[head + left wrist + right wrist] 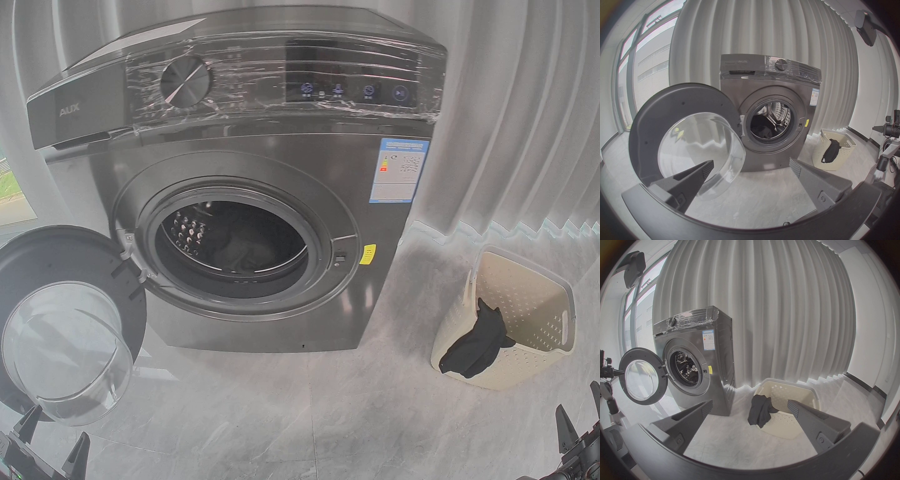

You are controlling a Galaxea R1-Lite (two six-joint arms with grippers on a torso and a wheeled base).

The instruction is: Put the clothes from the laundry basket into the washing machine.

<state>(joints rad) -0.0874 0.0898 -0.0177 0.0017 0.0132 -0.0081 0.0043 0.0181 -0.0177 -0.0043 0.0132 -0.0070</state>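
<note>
A grey front-loading washing machine (250, 187) stands ahead with its round door (62, 319) swung open to the left. A dark garment lies inside the drum (234, 244). To the right, a cream laundry basket (537, 306) stands on the floor, tilted, with a black garment (478, 344) draped over its near rim. My left gripper (53, 437) is low at the left, just below the open door, open and holding nothing. My right gripper (581, 409) is low at the right, a short way in front of the basket, open and holding nothing.
Pale grey curtains (519, 112) hang behind the machine and basket. The floor (281, 406) is light marble tile, with free room between the machine and the basket. A window (647, 62) is at the far left in the left wrist view.
</note>
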